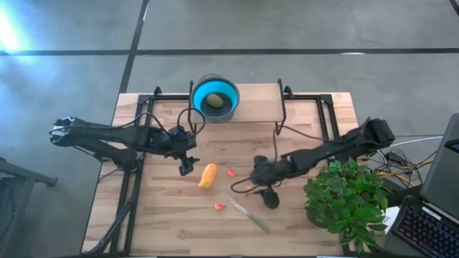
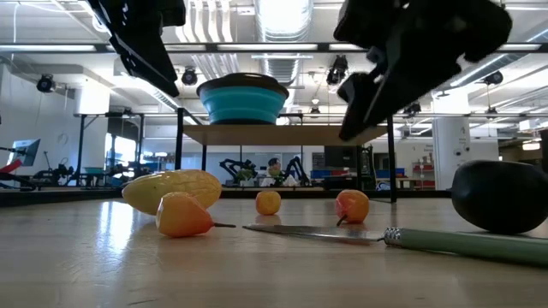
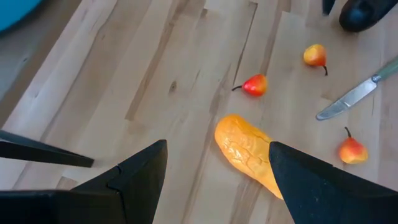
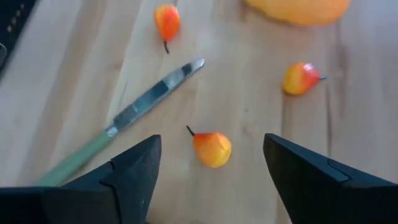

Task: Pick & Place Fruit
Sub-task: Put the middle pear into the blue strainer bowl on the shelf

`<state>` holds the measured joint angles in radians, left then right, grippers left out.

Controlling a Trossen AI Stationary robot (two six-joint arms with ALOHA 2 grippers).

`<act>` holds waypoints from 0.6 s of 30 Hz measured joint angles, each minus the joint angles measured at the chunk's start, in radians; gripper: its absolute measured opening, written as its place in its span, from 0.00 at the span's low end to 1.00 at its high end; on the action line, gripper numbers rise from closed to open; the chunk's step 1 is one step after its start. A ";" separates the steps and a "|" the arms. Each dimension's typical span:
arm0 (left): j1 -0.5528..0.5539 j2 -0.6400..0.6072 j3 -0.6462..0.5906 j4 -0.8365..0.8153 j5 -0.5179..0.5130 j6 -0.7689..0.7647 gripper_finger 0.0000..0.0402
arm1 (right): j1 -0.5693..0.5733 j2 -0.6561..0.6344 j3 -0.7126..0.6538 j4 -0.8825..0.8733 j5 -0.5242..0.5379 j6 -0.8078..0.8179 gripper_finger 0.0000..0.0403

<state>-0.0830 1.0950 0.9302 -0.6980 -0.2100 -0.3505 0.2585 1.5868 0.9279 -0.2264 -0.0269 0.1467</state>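
The table [image 1: 158, 215] carries a blue bowl [image 1: 215, 97] at its far edge, with the olive-green oval fruit [image 1: 214, 102] already inside. The left gripper [image 3: 217, 171], fingers spread wide and empty, hangs just left of the elongated orange-yellow fruit [image 3: 249, 152] at mid-table. The right gripper [image 4: 211, 168], fingers parted with nothing between them, hovers over one small red-orange fruit [image 4: 212, 148], with the dark round fruit [image 1: 270, 198] just beside it. The knife [image 4: 124, 115] lies close. In my judgement, the right arm should descend squarely, straddle the small piece and close gently, keeping clear of the blade.
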 joint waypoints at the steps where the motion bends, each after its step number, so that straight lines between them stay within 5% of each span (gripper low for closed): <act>1: 0.000 0.000 0.000 0.002 0.000 -0.003 0.71 | 0.004 0.023 0.006 0.015 0.000 -0.001 0.71; 18: 0.000 0.000 0.000 0.006 0.001 -0.013 0.71 | 0.011 0.279 0.157 -0.069 -0.002 -0.054 0.76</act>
<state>-0.0830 1.0954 0.9298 -0.6922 -0.2089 -0.3637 0.2695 1.8658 1.0852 -0.2954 -0.0292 0.0925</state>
